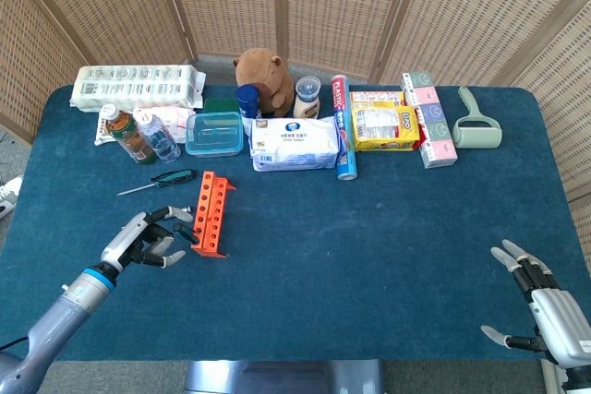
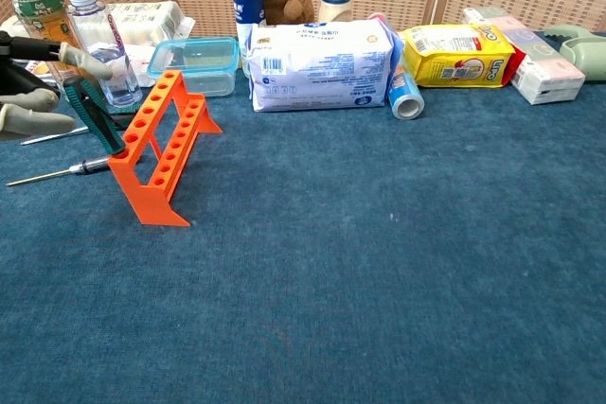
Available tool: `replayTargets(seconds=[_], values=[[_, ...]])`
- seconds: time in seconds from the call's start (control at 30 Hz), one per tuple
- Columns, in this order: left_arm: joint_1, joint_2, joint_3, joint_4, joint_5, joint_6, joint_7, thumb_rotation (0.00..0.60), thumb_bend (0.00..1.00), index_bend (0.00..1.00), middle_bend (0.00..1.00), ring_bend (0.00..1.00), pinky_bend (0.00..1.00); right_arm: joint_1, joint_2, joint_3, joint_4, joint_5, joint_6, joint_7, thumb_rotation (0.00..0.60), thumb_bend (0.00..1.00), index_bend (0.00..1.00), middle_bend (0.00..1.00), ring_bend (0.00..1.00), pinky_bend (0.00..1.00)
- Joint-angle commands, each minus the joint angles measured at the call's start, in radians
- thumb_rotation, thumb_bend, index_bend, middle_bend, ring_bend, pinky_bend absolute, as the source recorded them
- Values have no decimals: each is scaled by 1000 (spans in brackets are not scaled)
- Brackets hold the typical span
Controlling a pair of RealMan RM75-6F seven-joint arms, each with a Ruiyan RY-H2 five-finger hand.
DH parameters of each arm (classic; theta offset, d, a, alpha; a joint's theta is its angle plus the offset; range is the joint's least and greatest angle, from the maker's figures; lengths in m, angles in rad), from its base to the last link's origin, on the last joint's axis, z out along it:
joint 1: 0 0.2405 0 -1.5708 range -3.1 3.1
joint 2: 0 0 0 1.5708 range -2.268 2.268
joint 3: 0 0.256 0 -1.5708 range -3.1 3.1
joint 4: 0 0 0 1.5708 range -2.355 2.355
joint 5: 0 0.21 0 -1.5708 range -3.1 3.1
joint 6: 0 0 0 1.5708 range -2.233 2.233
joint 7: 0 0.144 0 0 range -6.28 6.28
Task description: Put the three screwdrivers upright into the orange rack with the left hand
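Observation:
The orange rack stands left of the table's middle. A green-handled screwdriver leans tilted with its tip in a hole at the rack's near end. My left hand is just left of it, with its fingers spread above and below the handle and small gaps showing. A second screwdriver lies flat beside the rack. A third, green-handled one lies further back. My right hand hovers with its fingers apart at the table's front right corner, holding nothing.
Along the back stand two bottles, a clear blue box, a wipes pack, a plush toy, a yellow pack and a lint roller. Bare blue cloth stretches right of the rack.

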Motion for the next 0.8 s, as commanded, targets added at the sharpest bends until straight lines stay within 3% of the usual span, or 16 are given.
replayTargets(seconds=[0.03,0.53,0.8], values=[[11,5,-6,1,13,15,-18,600,242,288,914,884,918,0,0,-1,0,-1,1,0,600,0,70,1,32,39],[83,110,-27,-48,89,142,-101,600,234,268,915,884,918,0,-2,-2,-2,-3,-3,-7,600,0,70,1,32,40],[95,125,-32,42,31,130,-124,600,233,268,914,884,918,0,-3,-2,-4,-1,-5,-13,600,0,70,1,32,40]])
